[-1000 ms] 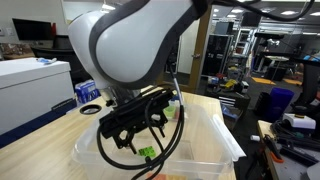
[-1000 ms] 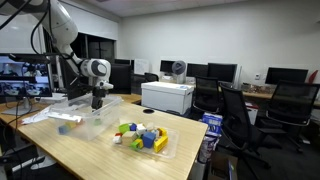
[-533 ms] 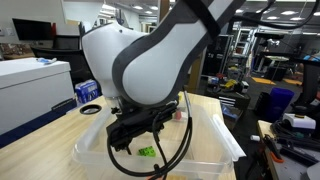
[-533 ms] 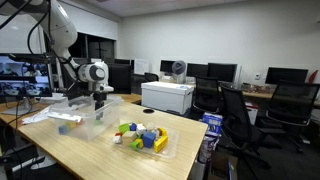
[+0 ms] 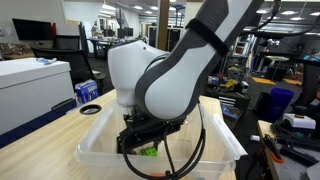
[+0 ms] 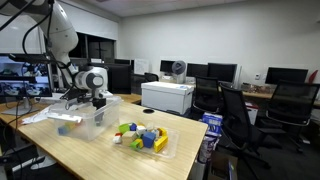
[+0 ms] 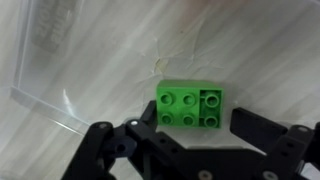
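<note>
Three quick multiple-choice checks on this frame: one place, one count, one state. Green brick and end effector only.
1. The green brick lies: A) on the desk B) on a chair C) in the clear bin
2. Studs on its top: A) six B) four C) eight
3. The end effector is: A) shut on the brick B) open, around it C) out of view
Answers: 1 C, the wrist view shows bin wall and floor around it; 2 A, two rows of three; 3 B, a gap shows on the right side of the brick.
</note>
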Robot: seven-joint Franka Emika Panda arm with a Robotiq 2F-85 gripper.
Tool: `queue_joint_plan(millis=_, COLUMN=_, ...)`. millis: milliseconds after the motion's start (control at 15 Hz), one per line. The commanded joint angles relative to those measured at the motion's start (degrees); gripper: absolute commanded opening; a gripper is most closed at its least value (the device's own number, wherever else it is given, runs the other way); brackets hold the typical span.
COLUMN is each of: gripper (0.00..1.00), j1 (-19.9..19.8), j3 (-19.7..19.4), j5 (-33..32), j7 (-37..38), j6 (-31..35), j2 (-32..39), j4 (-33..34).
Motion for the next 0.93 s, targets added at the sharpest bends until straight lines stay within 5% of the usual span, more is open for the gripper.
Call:
queue_joint_plan(millis=0, gripper=0.45, j1=-2.5, j3=1.6, j5=4.7, j7=-4.5, j6=3.9, j2=-0.6, j4=-4.0)
queue_joint_plan(millis=333, gripper=0.07, j1=-0.6, j3=-0.9, j5=4.9, j7=-1.2, j6=-3.6, j2=-4.7, j4=-3.9)
queue_joint_plan(millis=467, gripper=0.00, j1=-0.4, j3=-1.2, j5=4.6, j7=-0.3, j6=-8.9, j2=-6.3, j4=-2.9)
queue_joint_plan(millis=733, gripper=0.01, j1=0.9, j3=-3.0, j5=0.8, j7=9.2, j6=-21.0, j2=-9.9, j4=-1.0)
queue_joint_plan(millis=800, gripper=0.26, j1=0.6, j3=-2.4, j5=0.4, j7=10.4, j6=-23.5, j2=-10.4, j4=-0.4)
queue_joint_plan(millis=867, gripper=0.27, j1=0.1, j3=-1.8, j5=0.5, j7=11.0, j6=-24.3, j2=-10.8, j4=-0.3)
